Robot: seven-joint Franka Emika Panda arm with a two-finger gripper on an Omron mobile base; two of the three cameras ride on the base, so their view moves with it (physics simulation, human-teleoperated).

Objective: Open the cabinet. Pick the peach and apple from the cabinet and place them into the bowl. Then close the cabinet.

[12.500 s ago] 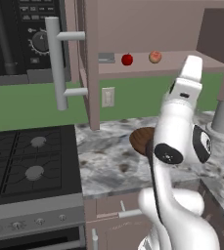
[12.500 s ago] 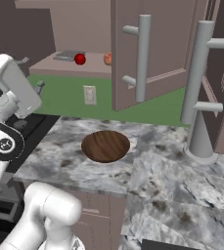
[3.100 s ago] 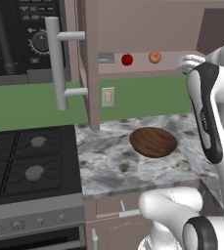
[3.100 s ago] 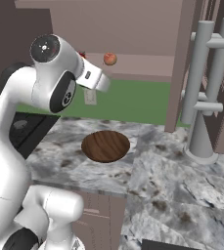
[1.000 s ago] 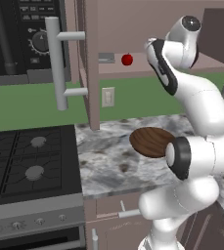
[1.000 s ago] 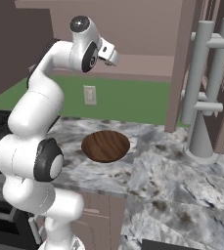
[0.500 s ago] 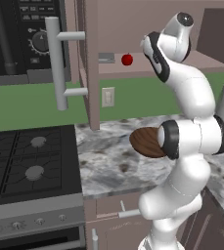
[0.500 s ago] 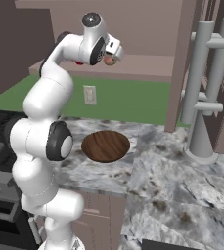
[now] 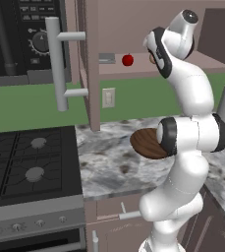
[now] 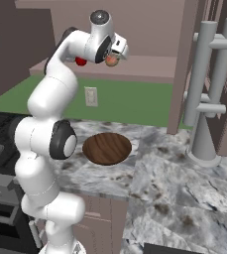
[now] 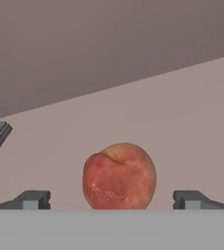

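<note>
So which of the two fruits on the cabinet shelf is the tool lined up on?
The peach, the pale orange-pink one: it sits between the open tool tips. The red apple lies off to the side.

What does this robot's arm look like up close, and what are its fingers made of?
The arm is glossy white, built of rounded segments with dark bands and dark round caps at the joints. No cables show. The gripper has two small dark grey blocky fingertips; their material can't be told.

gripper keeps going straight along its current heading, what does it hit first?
Most likely the peach. In the hand view it sits centred ahead of the open gripper, between the two fingers, on the cabinet shelf. The remaining gap is unclear.
</note>
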